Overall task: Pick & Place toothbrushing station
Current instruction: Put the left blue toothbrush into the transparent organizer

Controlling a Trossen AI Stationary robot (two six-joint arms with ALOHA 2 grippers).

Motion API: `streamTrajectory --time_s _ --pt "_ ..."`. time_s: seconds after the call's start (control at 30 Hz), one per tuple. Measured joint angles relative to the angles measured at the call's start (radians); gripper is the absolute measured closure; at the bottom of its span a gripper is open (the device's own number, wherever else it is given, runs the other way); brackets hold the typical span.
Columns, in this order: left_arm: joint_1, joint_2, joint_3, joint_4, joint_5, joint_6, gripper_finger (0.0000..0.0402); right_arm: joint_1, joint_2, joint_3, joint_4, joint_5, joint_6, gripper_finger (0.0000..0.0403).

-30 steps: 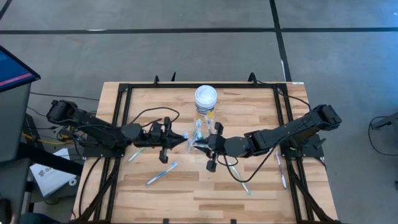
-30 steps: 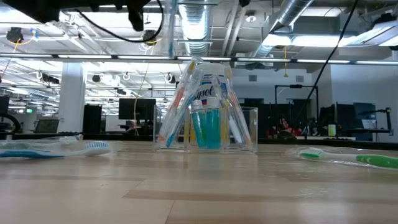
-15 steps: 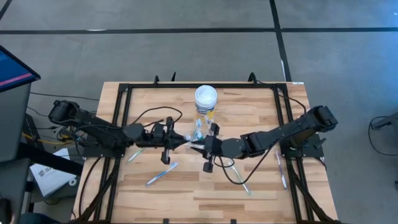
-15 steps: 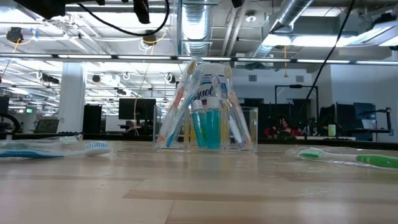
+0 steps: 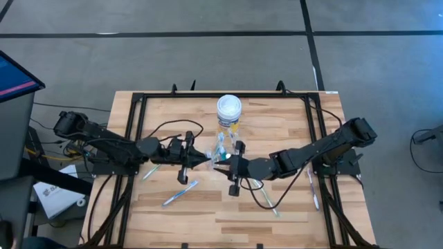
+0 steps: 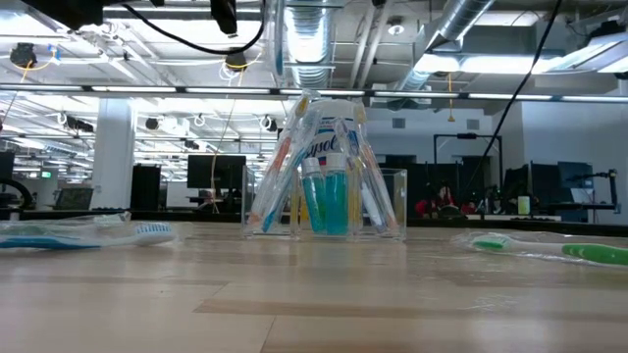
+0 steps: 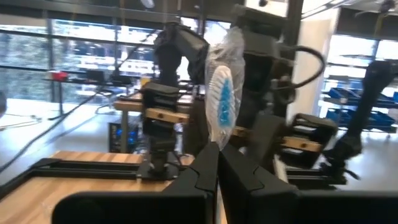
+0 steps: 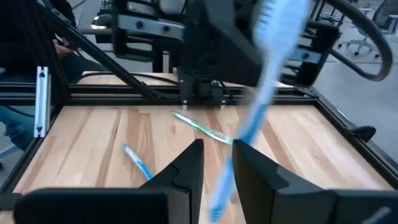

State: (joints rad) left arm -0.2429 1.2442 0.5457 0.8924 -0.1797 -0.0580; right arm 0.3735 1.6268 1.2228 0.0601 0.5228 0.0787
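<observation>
A blue-white toothbrush (image 5: 219,158) in clear wrap hangs in the air between my two grippers, above the middle of the table. My left gripper (image 5: 209,160) comes at it from the table's left and my right gripper (image 5: 224,163) from the right; only the left is shut on it. Its head (image 7: 224,87) stands up past the left fingertips. Just beyond, toward the far edge, the small clear cup (image 6: 388,201) stands on the table, with several toothbrushes leaning in it and teal tubes (image 6: 329,201) upright inside. My left gripper (image 7: 217,158) is shut on the wrapped toothbrush just below its head (image 7: 216,140); its own fingertips hide the exact place. The fingers lie about level, coming from the table's left. The head rises upright above them, clear of the table. My right gripper (image 8: 217,171) has the toothbrush's handle (image 8: 225,168) between its two part-open fingers, coming from the table's right and slanting slightly down. The fingers point across the brush. It runs out past the fingertips and up toward the left gripper, clear of the table.
A yellow jar with a white lid (image 5: 229,109) stands behind the cup. Loose toothbrushes lie on the table: blue ones near the left (image 5: 180,194) (image 5: 151,171), a green one (image 5: 266,200) near the right, and one by the right rail (image 5: 313,187). A black frame (image 5: 138,138) borders the table.
</observation>
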Motion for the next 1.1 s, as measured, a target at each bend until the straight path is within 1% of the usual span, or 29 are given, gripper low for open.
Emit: streamTrajectory --time_s 0.2,0.5,0.77,0.87,1.0,1.1 --pt "-0.006 0.0 0.0 -0.001 0.01 -0.004 0.0401 -0.004 0.0 0.0 -0.019 0.002 0.023 0.0327" --pt "-0.007 0.0 0.0 -0.001 0.01 -0.005 0.0401 -0.023 0.0 0.0 0.008 0.001 0.026 0.0327" --pt "-0.006 0.057 -0.002 0.03 0.008 -0.005 0.0401 -0.037 0.0 0.0 0.03 -0.002 0.027 0.0329" --pt "-0.006 0.059 -0.002 0.05 0.009 -0.002 0.0401 -0.033 0.0 0.0 0.029 -0.002 0.027 0.0342" --pt "-0.006 0.058 -0.002 0.054 0.008 -0.001 0.0401 -0.033 0.0 0.0 0.022 -0.002 0.027 0.0386" --pt "-0.006 0.058 -0.002 0.053 0.009 0.001 0.04 -0.033 0.0 0.0 0.023 -0.002 0.027 0.0387"
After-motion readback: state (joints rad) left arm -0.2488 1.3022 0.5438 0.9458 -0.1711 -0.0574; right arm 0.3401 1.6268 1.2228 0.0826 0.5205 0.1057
